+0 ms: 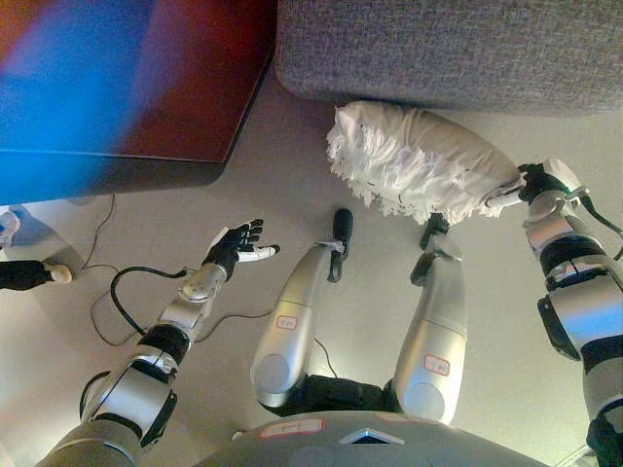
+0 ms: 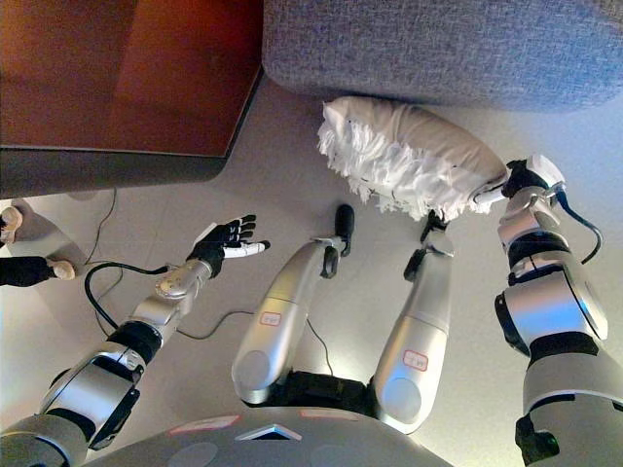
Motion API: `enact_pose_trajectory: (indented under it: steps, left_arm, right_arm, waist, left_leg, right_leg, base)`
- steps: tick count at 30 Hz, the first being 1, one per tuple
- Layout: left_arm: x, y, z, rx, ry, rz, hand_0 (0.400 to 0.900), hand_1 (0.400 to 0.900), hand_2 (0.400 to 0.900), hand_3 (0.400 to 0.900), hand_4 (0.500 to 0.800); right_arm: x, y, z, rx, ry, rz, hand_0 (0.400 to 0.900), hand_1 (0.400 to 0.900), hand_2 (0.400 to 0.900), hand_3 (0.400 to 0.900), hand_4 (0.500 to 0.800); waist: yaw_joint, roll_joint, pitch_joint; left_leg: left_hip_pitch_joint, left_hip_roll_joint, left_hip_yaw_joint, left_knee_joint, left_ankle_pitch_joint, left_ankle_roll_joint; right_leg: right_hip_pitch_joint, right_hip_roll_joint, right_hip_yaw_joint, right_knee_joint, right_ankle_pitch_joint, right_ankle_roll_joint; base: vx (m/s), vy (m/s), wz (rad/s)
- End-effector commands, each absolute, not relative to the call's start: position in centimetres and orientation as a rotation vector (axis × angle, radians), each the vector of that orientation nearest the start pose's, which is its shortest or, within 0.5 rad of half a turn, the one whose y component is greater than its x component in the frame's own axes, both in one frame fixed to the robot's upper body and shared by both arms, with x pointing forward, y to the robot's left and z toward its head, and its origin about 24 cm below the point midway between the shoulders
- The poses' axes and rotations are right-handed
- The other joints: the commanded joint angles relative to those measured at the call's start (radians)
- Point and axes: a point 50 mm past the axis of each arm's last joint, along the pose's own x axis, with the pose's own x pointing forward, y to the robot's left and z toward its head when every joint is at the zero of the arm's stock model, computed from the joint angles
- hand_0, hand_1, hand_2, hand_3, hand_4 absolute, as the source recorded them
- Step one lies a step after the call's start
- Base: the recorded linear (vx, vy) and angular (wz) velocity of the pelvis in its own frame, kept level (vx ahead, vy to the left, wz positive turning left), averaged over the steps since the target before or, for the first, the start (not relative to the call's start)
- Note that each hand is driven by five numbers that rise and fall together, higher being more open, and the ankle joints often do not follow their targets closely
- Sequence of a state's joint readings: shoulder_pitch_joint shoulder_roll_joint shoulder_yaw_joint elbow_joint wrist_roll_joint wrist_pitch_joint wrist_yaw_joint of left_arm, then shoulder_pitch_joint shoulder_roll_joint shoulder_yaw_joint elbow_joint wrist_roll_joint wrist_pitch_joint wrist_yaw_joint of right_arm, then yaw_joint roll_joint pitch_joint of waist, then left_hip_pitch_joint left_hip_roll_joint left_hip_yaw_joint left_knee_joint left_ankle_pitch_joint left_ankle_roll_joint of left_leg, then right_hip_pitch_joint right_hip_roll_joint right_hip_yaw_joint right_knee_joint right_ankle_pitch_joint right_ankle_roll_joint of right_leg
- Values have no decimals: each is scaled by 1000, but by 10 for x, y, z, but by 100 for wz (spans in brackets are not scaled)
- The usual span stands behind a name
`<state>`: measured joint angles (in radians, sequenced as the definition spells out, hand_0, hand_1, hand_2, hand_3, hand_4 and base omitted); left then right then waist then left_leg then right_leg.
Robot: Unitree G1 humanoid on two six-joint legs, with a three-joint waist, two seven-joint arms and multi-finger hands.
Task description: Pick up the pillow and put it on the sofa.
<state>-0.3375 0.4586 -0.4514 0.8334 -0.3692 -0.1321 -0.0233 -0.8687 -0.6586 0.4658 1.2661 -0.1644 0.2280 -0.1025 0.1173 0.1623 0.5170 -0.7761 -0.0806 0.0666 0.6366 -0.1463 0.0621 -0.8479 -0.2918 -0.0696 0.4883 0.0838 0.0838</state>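
A white pillow [image 1: 419, 156] with a shaggy fringed side rests on the floor, right in front of the grey sofa [image 1: 448, 49]. My right hand [image 1: 531, 183] is open at the pillow's right end. My left hand [image 1: 237, 245] is open over the floor at the left, fingers spread, well apart from the pillow. The sofa's front edge runs across the top of both views, its seat partly in sight.
A dark reddish-brown table [image 2: 127, 88] fills the upper left, its edge close to the sofa's left corner. A person's foot and dark trouser leg [image 1: 29, 274] show at the far left.
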Motion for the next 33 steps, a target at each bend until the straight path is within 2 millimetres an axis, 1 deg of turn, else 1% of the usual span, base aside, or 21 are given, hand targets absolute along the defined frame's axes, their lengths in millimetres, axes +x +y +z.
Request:
enact_pose_trajectory:
  steps: [1, 2, 3, 5, 6, 9, 14, 16, 19, 20, 23, 25, 28, 33]
  left_arm:
    - [262, 229, -47, 254, 440, -65, 900, 900, 900, 900, 800]
    - [261, 229, -47, 241, 432, -59, 900, 900, 900, 900, 800]
    - [258, 230, -48, 231, 431, -52, 900, 900, 900, 900, 800]
    - [256, 232, -47, 214, 419, -37, 900, 900, 900, 900, 800]
    - [253, 235, -47, 194, 413, -23, 900, 900, 900, 900, 800]
    - [247, 242, -46, 165, 393, -9, 900, 900, 900, 900, 800]
    - [238, 251, -44, 111, 355, 9, 900, 900, 900, 900, 800]
    - [235, 252, -43, 93, 341, -4, 900, 900, 900, 900, 800]
    - [228, 253, -45, 91, 331, -4, 900, 900, 900, 900, 800]
    - [226, 255, -45, 91, 327, 6, 900, 900, 900, 900, 800]
    - [223, 261, -44, 94, 320, 29, 900, 900, 900, 900, 800]
    - [221, 264, -43, 91, 315, 40, 900, 900, 900, 900, 800]
    - [220, 269, -39, 99, 298, 43, 900, 900, 900, 900, 800]
    - [216, 275, -36, 106, 295, 51, 900, 900, 900, 900, 800]
  right_arm:
    - [343, -370, 125, -1116, 578, -504, 900, 900, 900, 900, 800]
    - [343, -371, 129, -1128, 568, -515, 900, 900, 900, 900, 800]
    - [344, -373, 133, -1142, 563, -527, 900, 900, 900, 900, 800]
    - [344, -377, 144, -1157, 551, -551, 900, 900, 900, 900, 800]
    - [344, -380, 153, -1167, 542, -570, 900, 900, 900, 900, 800]
    - [346, -386, 181, -1207, 512, -610, 900, 900, 900, 900, 800]
    - [349, -389, 219, -1250, 469, -651, 900, 900, 900, 900, 800]
    - [349, -390, 230, -1239, 456, -675, 900, 900, 900, 900, 800]
    - [355, -383, 245, -1223, 428, -609, 900, 900, 900, 900, 800]
    - [357, -379, 250, -1220, 413, -569, 400, 400, 400, 400, 500]
    - [359, -377, 255, -1186, 397, -545, 400, 400, 400, 400, 500]
    - [358, -378, 254, -1192, 385, -546, 400, 400, 400, 400, 500]
    - [357, -379, 259, -1188, 351, -542, 400, 400, 400, 400, 500]
    - [355, -381, 261, -1166, 321, -524, 400, 400, 400, 400, 500]
  waist:
    - [8, 85, 3]
    - [8, 89, 3]
    - [9, 94, 3]
    - [11, 102, 3]
    - [13, 107, 3]
    - [22, 122, 3]
    - [34, 144, 3]
    - [38, 150, 3]
    - [45, 156, 3]
    - [47, 155, 3]
    - [50, 146, 3]
    - [52, 142, 3]
    - [57, 141, 3]
    - [58, 136, 3]
  left_leg:
    - [-31, 24, -30, -23, 48, -56]
    - [-43, 25, -27, -12, 44, -55]
    - [-43, 27, -27, 19, 4, -60]
    - [-74, 27, -26, 48, -5, -60]
    - [-95, 27, -28, 64, -7, -60]
    - [-159, 24, -36, 99, -8, -57]
    - [-267, 18, -44, 155, 0, -57]
    - [-301, 18, -46, 174, 1, -58]
    - [-346, 15, -47, 207, 2, -58]
    - [-358, 15, -50, 219, 0, -59]
    - [-373, 24, -54, 240, -1, -63]
    - [-373, 30, -55, 253, -2, -65]
    - [-370, 37, -56, 257, 0, -73]
    - [-334, 45, -57, 226, 10, -87]
  right_leg:
    - [-5, -13, 2, 181, -161, -11]
    - [-20, -15, 4, 191, -163, -13]
    - [-25, -13, 15, 225, -200, -6]
    - [-58, -14, 22, 252, -205, -8]
    - [-80, -13, 28, 267, -207, -9]
    - [-149, -8, 47, 312, -214, -15]
    - [-259, 1, 84, 380, -220, -22]
    - [-292, 4, 94, 398, -223, -25]
    - [-334, 14, 104, 430, -226, -32]
    - [-344, 15, 105, 441, -228, -33]
    - [-355, 21, 106, 461, -231, -36]
    - [-352, 20, 104, 473, -233, -37]
    - [-342, 15, 95, 471, -231, -35]
    - [-305, 16, 76, 443, -225, -35]
  base:
    - [-8, 36, 7]
    - [74, 9, 5]
    - [71, -3, 5]
    - [27, -10, 6]
    - [-19, -7, 6]
    - [-36, -6, 8]
    - [-44, -6, 12]
    - [-39, -23, 17]
    - [-28, -25, 11]
    - [0, 0, 0]
    - [-5, -14, -3]
    - [5, -26, -4]
    - [3, -8, -1]
    - [-1, -13, -3]
